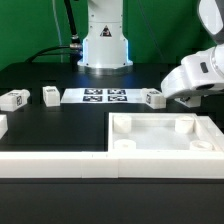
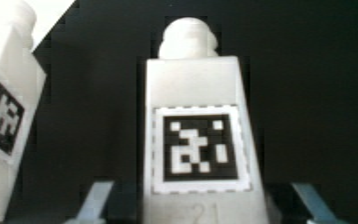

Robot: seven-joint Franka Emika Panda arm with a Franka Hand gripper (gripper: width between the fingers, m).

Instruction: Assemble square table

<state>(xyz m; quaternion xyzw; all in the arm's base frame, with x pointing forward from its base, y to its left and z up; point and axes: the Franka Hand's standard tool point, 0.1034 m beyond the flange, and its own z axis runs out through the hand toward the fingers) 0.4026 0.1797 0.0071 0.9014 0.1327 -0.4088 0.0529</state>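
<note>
Fingertips (image 2: 98, 200) of the pincer (image 2: 202, 205) are standing either side of a table leg (image 2: 197, 100), a dark gap showing on each side, and we are reading the pincer as closing on it. To do this pick well, we are judging that the leg should sit centred between the fingers, flat sides square to the pads, so that clenching does not twist it. The neighbouring leg (image 2: 5, 110) just beside it should go untouched. The straddled leg is looking like a white matt plastic block with flat faces, wearing a black-and-white marker tag (image 2: 197, 148) and narrowing to a rounded peg at its far end.

In the exterior view the arm (image 1: 195, 72) is hanging low over the black desk (image 1: 60, 125) at the exterior view's right, beside a tagged leg (image 1: 152, 98); whether that is the straddled one we cannot tell. The marker board (image 1: 105, 96) is lying just beside it, with a third leg (image 1: 50, 95) and a fourth leg (image 1: 14, 98) beyond. Nearer the camera the square tabletop (image 1: 160, 118) is resting flat, a white tray with raised rim and round bosses inside, against the long border wall (image 1: 50, 165).
</note>
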